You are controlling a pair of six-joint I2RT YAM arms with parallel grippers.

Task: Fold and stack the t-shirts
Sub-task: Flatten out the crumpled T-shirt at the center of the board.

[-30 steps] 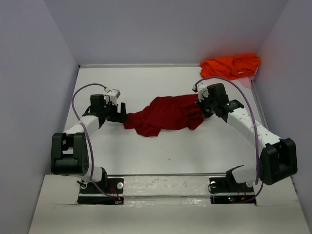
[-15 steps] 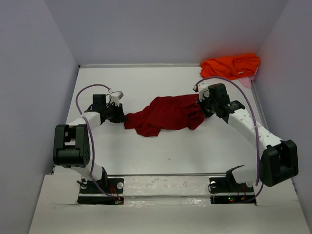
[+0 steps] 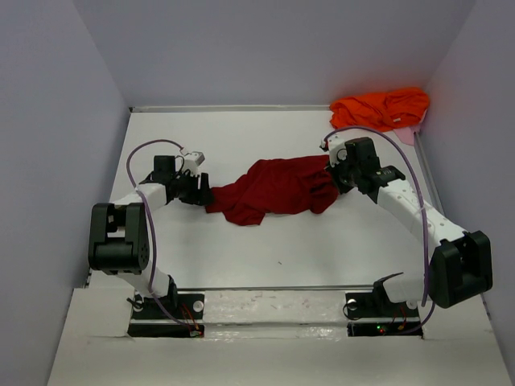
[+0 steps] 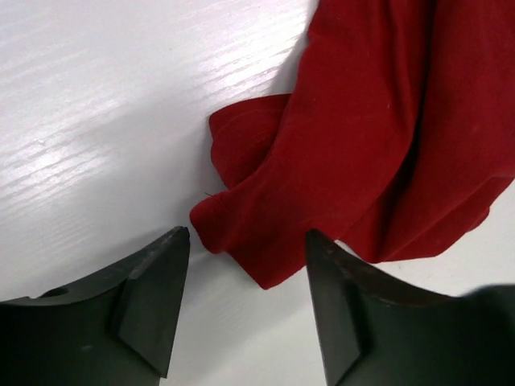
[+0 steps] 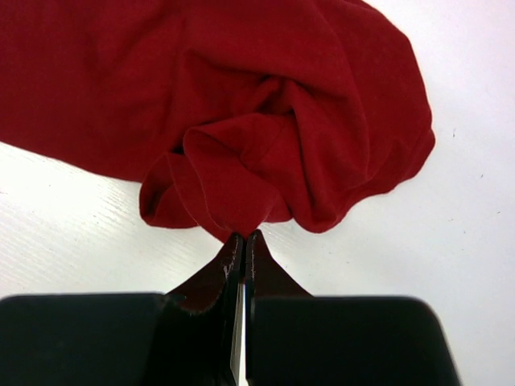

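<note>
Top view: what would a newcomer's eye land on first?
A crumpled crimson t-shirt lies stretched across the centre. The right gripper pinches its right end; the left gripper stands open at its left corner. An orange t-shirt sits bunched in the far right corner.

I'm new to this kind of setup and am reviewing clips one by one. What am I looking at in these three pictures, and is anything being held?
Two robot arms are bolted at the near edge of a white table. The wide picture comes from a fixed camera above and behind them. The two close-ups come from a camera on each wrist, looking past that arm's own dark fingers. A dark red t-shirt lies crumpled mid-table, and an orange t-shirt is bunched in the far right corner. The right gripper is pinched shut on a fold of the red shirt. The left gripper is open, with the shirt's other end between its tips, not clamped.
</note>
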